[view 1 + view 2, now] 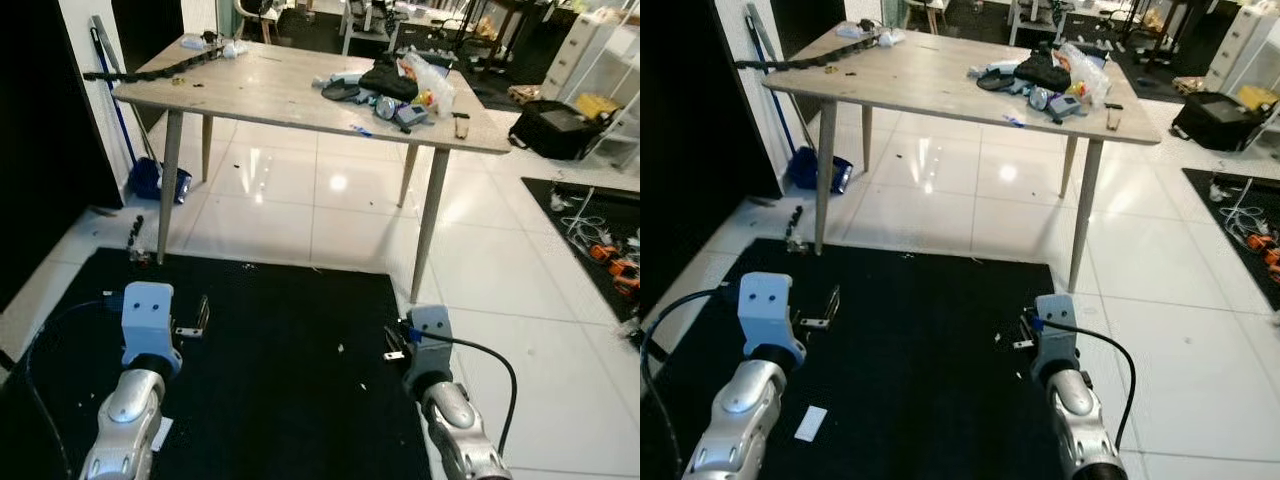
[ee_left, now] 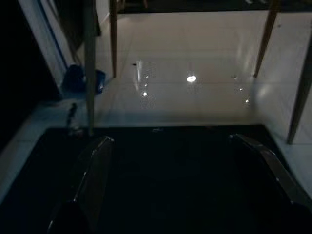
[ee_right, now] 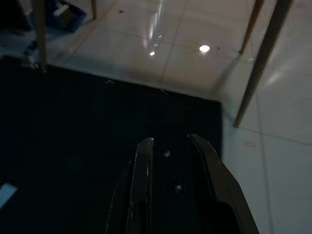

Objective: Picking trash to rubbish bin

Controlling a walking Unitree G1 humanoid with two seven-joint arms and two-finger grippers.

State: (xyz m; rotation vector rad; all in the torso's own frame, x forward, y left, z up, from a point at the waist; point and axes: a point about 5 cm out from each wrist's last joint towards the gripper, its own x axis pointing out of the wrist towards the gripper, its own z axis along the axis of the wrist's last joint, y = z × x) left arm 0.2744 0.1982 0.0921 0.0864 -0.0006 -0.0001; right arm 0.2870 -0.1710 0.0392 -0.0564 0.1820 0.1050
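A small white scrap of paper (image 1: 811,423) lies on the black mat (image 1: 280,390) just beside my left arm. A few tiny white bits (image 1: 340,348) dot the mat between my arms. My left gripper (image 2: 171,140) hovers low over the mat, its fingers (image 2: 95,175) spread wide and holding nothing. My right gripper (image 3: 169,141) hangs over the mat's right part near the tiles, with only a narrow gap between its fingers (image 3: 144,165) and nothing in it.
A wooden table (image 1: 270,90) on slanted legs stands ahead, with clutter piled on its right end. A blue dustpan and broom (image 1: 155,180) lean at the left wall. A black bag (image 1: 555,128) lies on the white tiles to the right, and cables lie on another black mat there.
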